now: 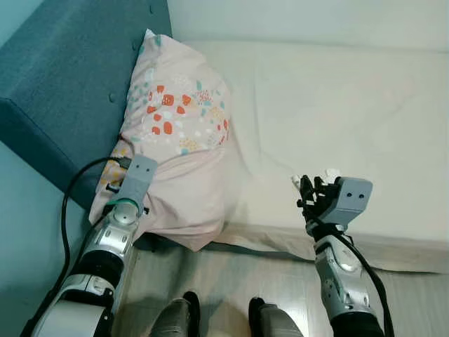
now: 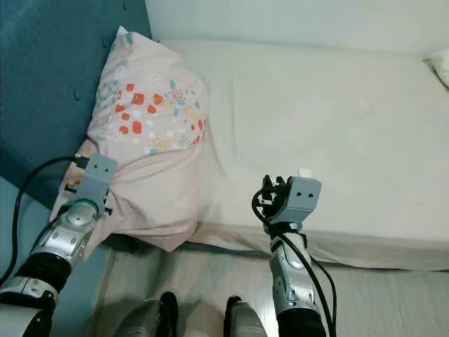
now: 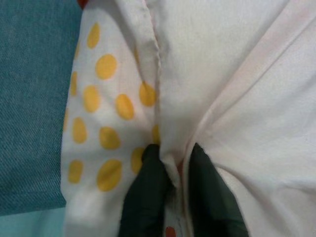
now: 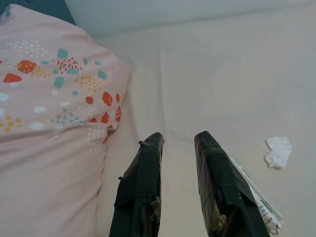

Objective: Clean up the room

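A pink pillow (image 1: 175,140) with red, teal and yellow dots leans at the bed's left end against the teal headboard (image 1: 63,77). My left gripper (image 3: 173,158) is at the pillow's lower left corner, shut on a fold of its cover. My right gripper (image 4: 178,140) hovers open above the front edge of the cream mattress (image 1: 337,105), with nothing between its fingers. A crumpled white tissue (image 4: 279,151) lies on the sheet just beyond it. A thin printed packet (image 4: 256,200) shows beside one finger.
Wooden floor (image 1: 224,281) runs along the bed's front, and my feet (image 1: 182,316) stand close to it. The teal wall is at my left. The corner of another pillow (image 2: 442,67) shows at the bed's far right.
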